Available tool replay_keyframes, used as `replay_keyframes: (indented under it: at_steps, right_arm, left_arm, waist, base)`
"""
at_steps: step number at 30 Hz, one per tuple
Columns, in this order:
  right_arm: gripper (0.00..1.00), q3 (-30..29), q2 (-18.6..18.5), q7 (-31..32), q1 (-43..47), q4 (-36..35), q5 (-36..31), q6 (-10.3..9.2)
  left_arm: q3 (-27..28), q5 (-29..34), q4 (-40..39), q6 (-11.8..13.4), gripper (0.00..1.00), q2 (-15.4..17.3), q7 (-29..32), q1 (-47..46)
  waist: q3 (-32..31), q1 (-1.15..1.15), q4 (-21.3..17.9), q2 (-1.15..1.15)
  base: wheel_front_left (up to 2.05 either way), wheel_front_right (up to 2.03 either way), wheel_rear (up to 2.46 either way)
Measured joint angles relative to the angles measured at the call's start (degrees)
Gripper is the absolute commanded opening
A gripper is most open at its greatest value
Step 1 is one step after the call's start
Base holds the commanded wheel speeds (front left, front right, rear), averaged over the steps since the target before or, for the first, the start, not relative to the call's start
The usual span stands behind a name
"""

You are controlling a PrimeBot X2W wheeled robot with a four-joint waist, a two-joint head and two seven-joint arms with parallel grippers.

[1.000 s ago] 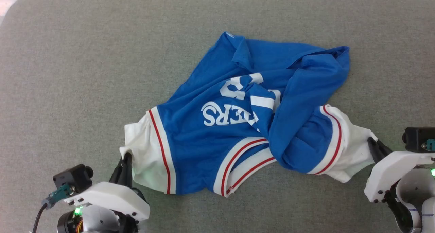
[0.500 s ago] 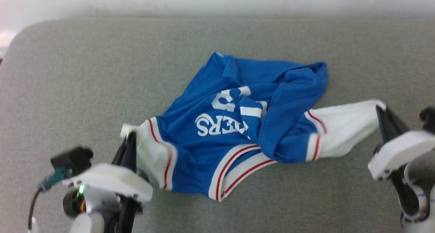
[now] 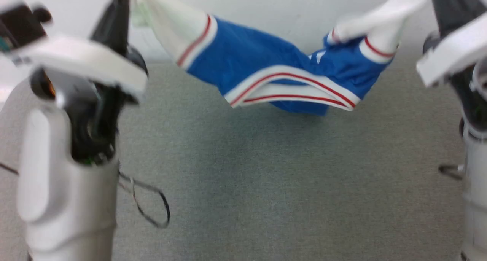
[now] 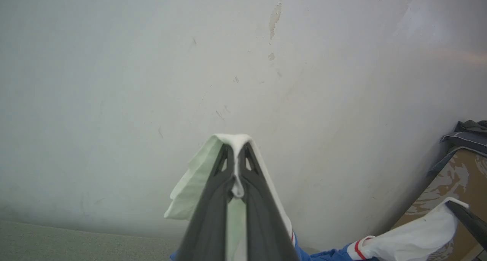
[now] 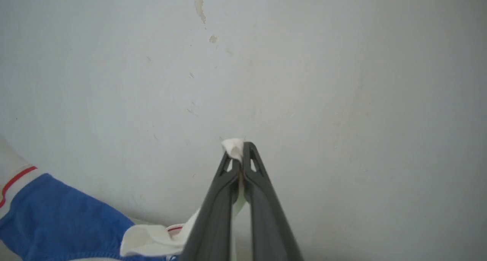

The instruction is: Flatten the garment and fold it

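While clamped on one white sleeve each, left gripper (image 4: 236, 148) at 11 o'clock, right gripper (image 5: 242, 147) at 1 o'clock in head view, holding garment (image 3: 262, 69) slung between them, blue middle sagging at 12 o'clock, high over grey table (image 3: 266, 185).

Up off the grey surface (image 3: 266, 185) where it lay crumpled a second ago, the garment (image 3: 258, 69) now hangs in the air before you, slung between your two arms and sagging in the middle. The left gripper (image 4: 236, 148) and the right gripper (image 5: 242, 148), low beside the cloth before, now stand raised high and wide apart, carrying the white sleeves (image 3: 167, 21) up with them. The white lettering (image 3: 318, 56) that faced up is all but hidden in the folds. Your head camera has tipped up too, bringing the pale wall (image 3: 266, 10) into the picture.
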Motion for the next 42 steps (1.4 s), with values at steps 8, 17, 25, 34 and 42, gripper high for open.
replay_keyframes:
  at_steps: [8,17,25,34,42]
  right_arm:
    - [0.00,2.2,-2.2,1.4,-13.0,6.1,0.4,0.00]
    - [0.00,4.7,-2.5,5.6,-20.9,8.1,1.5,0.01]
    - [0.00,3.6,-1.8,9.5,-27.6,14.6,-0.7,0.00]
    - [0.00,3.1,0.6,2.0,-46.5,28.1,-10.6,0.01]
    - [0.00,1.5,1.2,-6.6,-58.5,38.2,-16.6,0.01]
  left_arm:
    - [-0.2,0.1,6.4,1.3,0.00,1.9,4.8,-13.9]
    - [-1.0,0.5,11.1,2.6,0.00,4.0,9.8,-22.3]
    - [-2.1,3.0,15.4,6.1,0.00,5.1,13.0,-28.3]
    - [-2.7,7.6,22.0,6.5,0.00,4.5,3.3,-46.7]
    - [-0.9,7.5,27.7,3.3,0.00,2.9,-9.7,-58.5]
  waist:
    - [-2.3,0.00,-1.8,0.00]
    - [-2.0,0.00,-2.4,0.00]
    - [2.7,0.01,-2.8,0.00]
    - [12.6,0.02,-3.6,0.00]
    - [21.8,0.02,-4.3,0.00]
  base:
    - [0.00,0.00,0.00]
    - [0.00,0.00,0.00]
    - [0.00,0.00,0.00]
    - [0.00,0.00,0.00]
    - [0.00,0.00,0.00]
